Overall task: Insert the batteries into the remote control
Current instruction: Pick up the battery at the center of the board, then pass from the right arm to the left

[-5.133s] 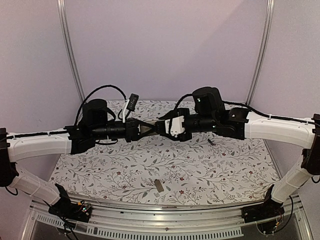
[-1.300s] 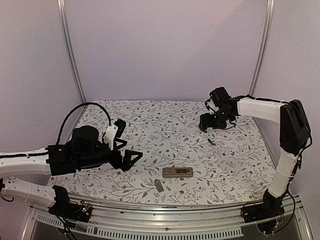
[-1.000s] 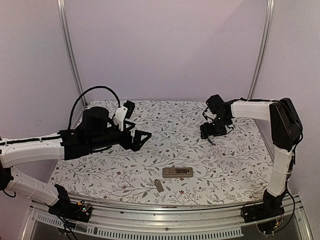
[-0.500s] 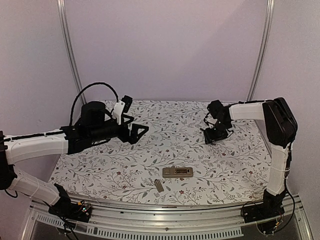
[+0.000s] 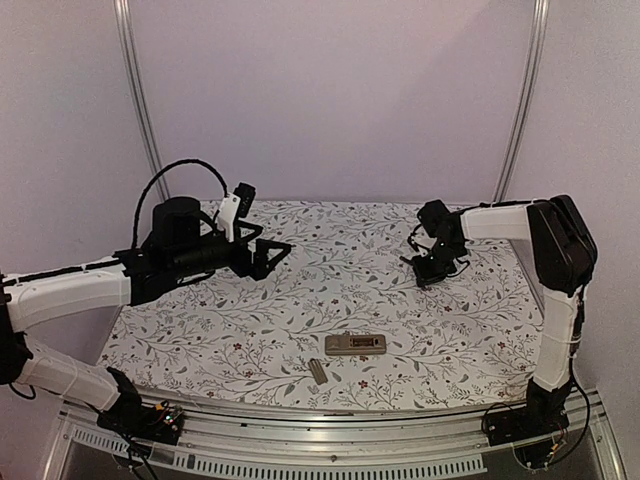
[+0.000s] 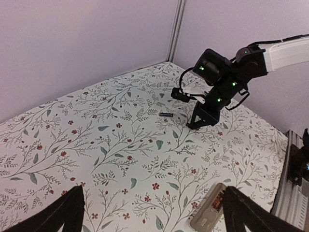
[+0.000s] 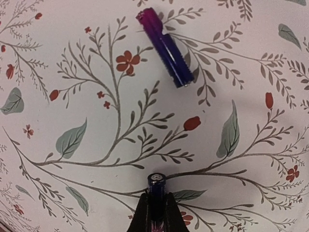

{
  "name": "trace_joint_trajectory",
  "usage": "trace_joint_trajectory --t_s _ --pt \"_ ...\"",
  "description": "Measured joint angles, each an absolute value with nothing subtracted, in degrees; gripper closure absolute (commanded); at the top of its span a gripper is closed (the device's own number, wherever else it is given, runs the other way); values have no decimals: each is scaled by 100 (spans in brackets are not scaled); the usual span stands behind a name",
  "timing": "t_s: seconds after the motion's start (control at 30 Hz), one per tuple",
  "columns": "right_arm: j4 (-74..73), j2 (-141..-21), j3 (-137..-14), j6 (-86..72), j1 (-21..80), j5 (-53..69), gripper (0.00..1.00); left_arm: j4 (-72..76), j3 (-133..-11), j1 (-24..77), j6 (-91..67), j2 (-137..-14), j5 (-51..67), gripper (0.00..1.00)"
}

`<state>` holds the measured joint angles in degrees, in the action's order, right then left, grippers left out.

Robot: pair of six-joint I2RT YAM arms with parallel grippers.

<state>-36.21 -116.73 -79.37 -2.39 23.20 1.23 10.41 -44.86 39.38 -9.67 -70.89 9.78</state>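
Note:
My right gripper [image 7: 156, 197] is shut on one dark battery [image 7: 156, 186], whose metal end pokes out past the fingertips just above the cloth. The second battery [image 7: 165, 47] lies loose on the floral cloth a little farther off; it also shows as a dark sliver [image 6: 166, 114] beside the right gripper [image 6: 200, 118]. The remote control [image 5: 355, 345] lies back up near the front middle, its battery recess open, and appears again [image 6: 207, 215] by my left finger. My left gripper [image 5: 272, 250] hovers open and empty over the left half of the table.
A flat tan-grey cover strip [image 5: 318, 372] lies just in front and left of the remote. Metal posts [image 5: 140, 100] stand at the back corners against the lilac walls. The table's front rail [image 5: 320, 455] runs between the arm bases.
My right gripper has dropped to the cloth and closed on a battery. The left arm has drawn slightly back and left, opening wide.

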Motion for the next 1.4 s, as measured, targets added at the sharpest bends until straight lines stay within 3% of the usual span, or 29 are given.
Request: trace_joint_trajectory --t_s 0.3,0.57,0.73,1.0,1.4 --pt "-3726 -11072 -7614 108 2462 814 100 1144 -4482 3929 -967 -6980 1105 3" --pt "-2176 -8613 -7279 1037 3754 2071 100 1616 -4355 3927 -950 -6587 1699 23" --pt "-910 -7655 -7089 1389 4219 3063 100 1791 -4346 4073 -847 -6508 2112 31" --pt "64 -7308 -6547 2276 4836 3793 100 1887 -4357 4716 -316 -6248 2453 29" --pt "307 -6783 -6156 3177 5181 4069 100 1870 -4362 4821 -180 -6141 2467 25"
